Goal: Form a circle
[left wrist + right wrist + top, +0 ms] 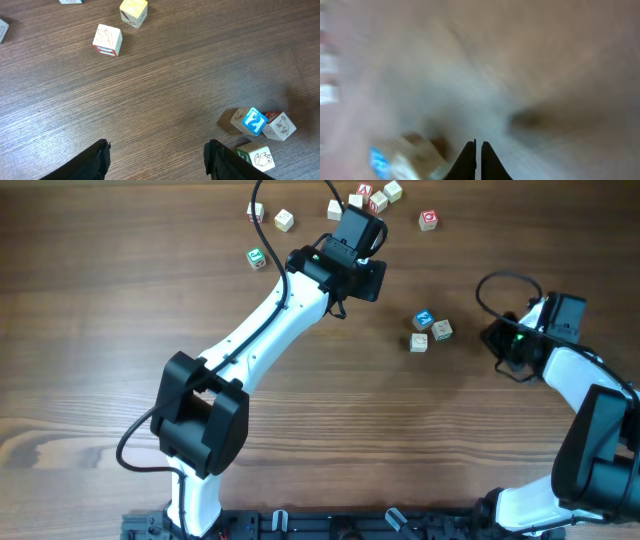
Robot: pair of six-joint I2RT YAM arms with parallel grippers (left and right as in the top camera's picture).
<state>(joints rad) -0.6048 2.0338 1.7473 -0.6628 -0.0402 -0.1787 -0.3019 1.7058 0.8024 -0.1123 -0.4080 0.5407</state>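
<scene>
left arm: white shell, black joints, stretched out diagonally; wrist beyond and left of the tight group of three small pale wooden cubes
left gripper: black fingers wide apart, nothing between them
right arm: folded back, wrist right of the cube group
right gripper: dark fingers pressed together, empty, near that group

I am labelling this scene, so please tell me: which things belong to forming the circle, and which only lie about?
Job:
- group of three cubes, one blue
- left gripper, open
- right gripper, shut

Lying about, unused so far:
- green-faced cube
- red-faced cube
- pale cube
- cube cluster at the far edge
</scene>
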